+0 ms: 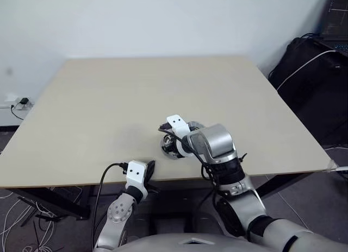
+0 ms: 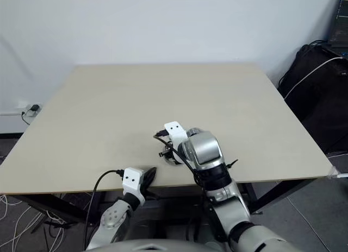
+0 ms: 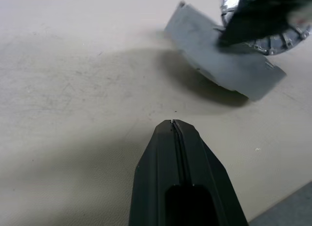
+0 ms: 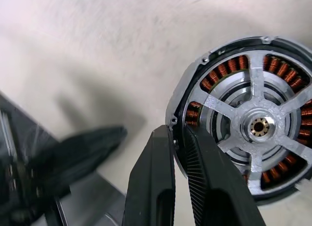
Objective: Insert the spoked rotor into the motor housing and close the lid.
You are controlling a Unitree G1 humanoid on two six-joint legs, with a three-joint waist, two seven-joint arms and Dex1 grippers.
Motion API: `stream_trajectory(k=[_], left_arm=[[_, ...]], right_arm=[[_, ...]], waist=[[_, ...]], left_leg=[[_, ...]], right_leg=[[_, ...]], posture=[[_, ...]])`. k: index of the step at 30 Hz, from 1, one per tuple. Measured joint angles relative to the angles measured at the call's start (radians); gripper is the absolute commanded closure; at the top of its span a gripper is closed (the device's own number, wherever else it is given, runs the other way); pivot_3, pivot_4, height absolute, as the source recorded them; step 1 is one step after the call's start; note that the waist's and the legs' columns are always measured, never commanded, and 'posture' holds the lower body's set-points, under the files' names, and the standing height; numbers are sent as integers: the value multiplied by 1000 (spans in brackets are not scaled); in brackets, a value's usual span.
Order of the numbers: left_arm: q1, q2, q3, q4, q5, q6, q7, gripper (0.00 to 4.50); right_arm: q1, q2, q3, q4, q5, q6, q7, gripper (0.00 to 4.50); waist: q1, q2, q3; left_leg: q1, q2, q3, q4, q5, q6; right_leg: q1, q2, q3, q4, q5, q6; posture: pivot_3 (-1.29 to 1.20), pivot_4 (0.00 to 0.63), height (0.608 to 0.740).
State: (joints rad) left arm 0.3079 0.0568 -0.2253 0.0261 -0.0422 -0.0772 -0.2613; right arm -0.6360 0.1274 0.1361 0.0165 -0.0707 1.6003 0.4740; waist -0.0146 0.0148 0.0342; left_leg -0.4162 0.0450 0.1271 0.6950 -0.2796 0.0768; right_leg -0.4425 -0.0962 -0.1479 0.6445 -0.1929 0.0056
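My right gripper (image 4: 176, 128) is shut on the rim of the motor housing (image 4: 226, 69), a dark round cup with a ring of copper windings. The spoked rotor (image 4: 222, 106) sits inside it, silver spokes running out from a brass hub. In the eye views this assembly (image 1: 172, 149) is under my right wrist, near the table's front edge, right of centre. My left gripper (image 1: 149, 168) rests shut and empty at the front edge, its joined fingertips (image 3: 173, 124) aimed across the table toward the assembly. The lid is partly hidden behind my right wrist.
The pale wooden table (image 1: 136, 94) stretches away behind both arms. A black bag (image 1: 310, 73) with a white cable and a laptop (image 1: 334, 18) stand past its right side. A wall socket and cables (image 1: 19, 103) lie at the left.
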Motion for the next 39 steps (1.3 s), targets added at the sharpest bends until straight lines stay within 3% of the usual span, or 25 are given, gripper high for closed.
stream_trajectory(k=[6,12,18,22,25,29,33,39], left_arm=[[3,-4,0,-5,0,2,1,4500],[13,-4,-1,-16,0,4,1,4500],[19,-4,-1,-22,0,9,1,4500],[18,-4,0,-27,0,11,1,4500],[15,-4,-1,-29,0,14,0,4500],[13,-3,-1,-30,0,25,-1,4500],[13,0,-1,-31,0,28,-2,4500],[12,7,-1,-33,0,30,-3,4500]], right_arm=[[-16,9,-88,130,82,-110,-105,4410],[-22,10,-134,227,143,-205,-235,2499],[-23,10,-135,234,200,-289,-299,2499],[-23,10,-124,196,258,-350,-276,2499],[-23,10,-125,114,334,-393,-229,3108],[-24,9,-126,1,405,-484,-206,4485],[-23,2,-116,-70,375,-658,-254,4485],[-15,-165,-14,-49,84,-965,-441,4485]], waist=[[8,3,-3],[8,10,-2],[0,12,-2],[-9,10,-2],[-13,10,-2],[-13,9,-2],[-13,7,0],[-6,4,0]], left_leg=[[2,-3,0,0,0,3],[1,-3,1,0,1,3],[1,-3,2,0,1,4],[0,-2,4,-4,2,5],[-2,0,5,-6,1,5],[-1,1,5,-8,0,3],[4,1,5,-8,-3,-2],[3,0,6,-6,-3,-1]], right_leg=[[5,-2,0,-2,1,2],[8,-13,-1,-6,4,7],[4,-16,-4,-4,5,8],[-1,-8,-5,-2,5,7],[-1,-2,-2,-2,3,7],[-1,-1,-2,-2,1,7],[-1,-1,-2,-4,0,6],[0,-3,-1,-3,-1,4]], posture=[[0,0,740],[0,0,740],[0,0,740],[0,0,740],[0,0,740],[0,0,740],[0,0,740],[0,0,740]])
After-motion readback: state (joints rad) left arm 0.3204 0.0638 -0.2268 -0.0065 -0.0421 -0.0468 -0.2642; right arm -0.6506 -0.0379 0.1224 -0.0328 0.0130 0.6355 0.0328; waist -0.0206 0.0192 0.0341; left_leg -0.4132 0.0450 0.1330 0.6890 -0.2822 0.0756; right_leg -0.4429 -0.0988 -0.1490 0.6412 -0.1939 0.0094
